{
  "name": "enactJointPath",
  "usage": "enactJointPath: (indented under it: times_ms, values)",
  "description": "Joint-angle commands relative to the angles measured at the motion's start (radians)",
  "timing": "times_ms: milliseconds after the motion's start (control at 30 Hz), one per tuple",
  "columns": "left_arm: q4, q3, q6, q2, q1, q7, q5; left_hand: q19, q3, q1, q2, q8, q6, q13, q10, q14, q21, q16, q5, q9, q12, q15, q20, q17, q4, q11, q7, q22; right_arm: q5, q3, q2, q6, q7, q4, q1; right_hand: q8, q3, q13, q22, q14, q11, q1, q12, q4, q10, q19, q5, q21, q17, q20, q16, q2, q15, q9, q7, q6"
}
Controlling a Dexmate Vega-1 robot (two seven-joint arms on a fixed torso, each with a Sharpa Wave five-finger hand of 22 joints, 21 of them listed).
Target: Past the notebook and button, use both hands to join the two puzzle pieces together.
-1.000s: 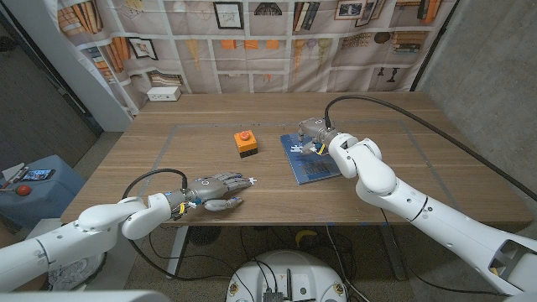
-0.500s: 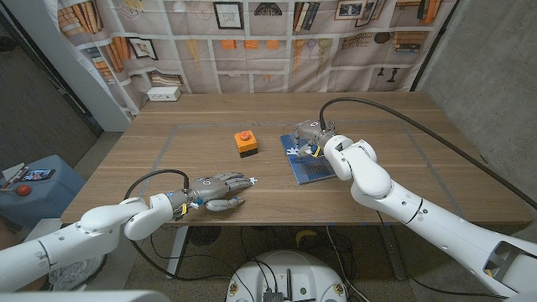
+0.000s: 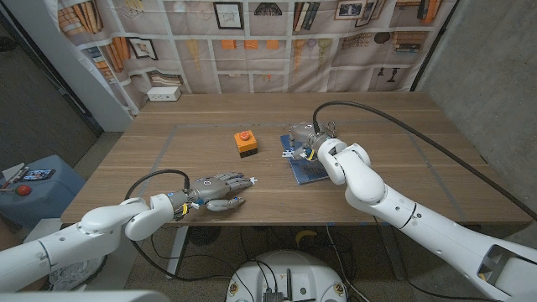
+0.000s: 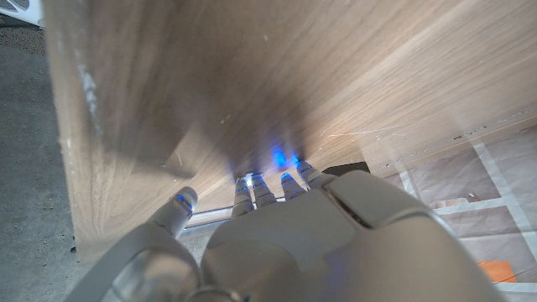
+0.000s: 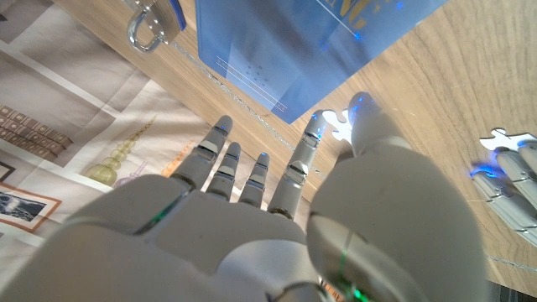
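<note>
The two puzzle pieces are well apart, so the join is not yet starting. The far puzzle piece (image 5: 334,122) is held up by the left edge of the blue notebook (image 3: 307,171), to the right of the orange button (image 3: 244,143). The right hand (image 3: 305,137) is carrying it, fingers stretched out and slightly fanned, with the thumb and one finger pinching the piece. The near puzzle piece (image 3: 252,180) is lying at the fingertips of the left hand (image 3: 215,190), which is reaching along the surface with its fingers extended close together. It is not gripping that piece.

The risks, as I judge them:
- The thin near piece is likely to skid across the smooth wood if the fingers are closing off-centre.
- The far piece could be getting nudged under or against the notebook edge, jamming the pick-up.
- A loose pinch may be letting a piece rotate, so tab and socket would be misaligning when the hands meet.
</note>
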Motion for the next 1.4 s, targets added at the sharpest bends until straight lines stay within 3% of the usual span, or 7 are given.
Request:
enactJointPath:
  times_ms: [33, 867, 1400]
  values:
    - [-0.001, 0.006, 0.004, 0.002, 0.0, -0.009, -0.005, -0.12, 0.005, 0.009, 0.113, 0.004, 0.007, 0.005, 0.005, -0.051, 0.004, 0.006, 0.009, 0.006, 0.006, -0.084, -0.057, 0.001, -0.004, 0.004, -0.001, 0.003, -0.067, -0.021, 0.045, 0.0, 0.027, 0.007, -0.012, 0.0, -0.006, 0.003, 0.005, 0.009, 0.0, 0.01, 0.002, 0.0, 0.013, 0.003, -0.004, 0.001, 0.005, 0.006, 0.006, 0.006, 0.006, 0.001, -0.002, -0.002]
    - [-0.022, 0.002, 0.04, 0.008, 0.016, -0.012, -0.014, -0.102, 0.012, 0.014, 0.113, 0.006, 0.027, 0.005, 0.022, -0.033, 0.008, 0.007, 0.009, 0.006, 0.009, -0.083, -0.056, -0.002, -0.009, 0.01, 0.005, 0.003, -0.104, -0.038, 0.1, 0.0, 0.01, 0.032, -0.047, -0.002, -0.009, 0.004, 0.006, 0.016, 0.008, 0.015, 0.003, -0.002, 0.023, 0.002, -0.008, 0.002, 0.007, 0.018, 0.008, 0.007, 0.014, -0.003, -0.002, -0.001]
    - [-0.034, 0.01, 0.08, -0.005, 0.02, -0.02, -0.002, -0.098, 0.016, 0.016, 0.112, 0.007, 0.04, 0.005, 0.028, -0.026, 0.007, 0.006, 0.009, 0.006, 0.009, -0.08, -0.054, -0.003, -0.012, 0.014, 0.01, 0.002, -0.195, -0.085, 0.148, -0.032, -0.018, 0.1, -0.047, -0.004, -0.011, 0.004, 0.006, 0.016, 0.01, 0.018, 0.001, -0.002, 0.024, 0.0, -0.012, 0.002, 0.008, 0.022, 0.008, 0.01, 0.013, -0.006, -0.002, 0.0]
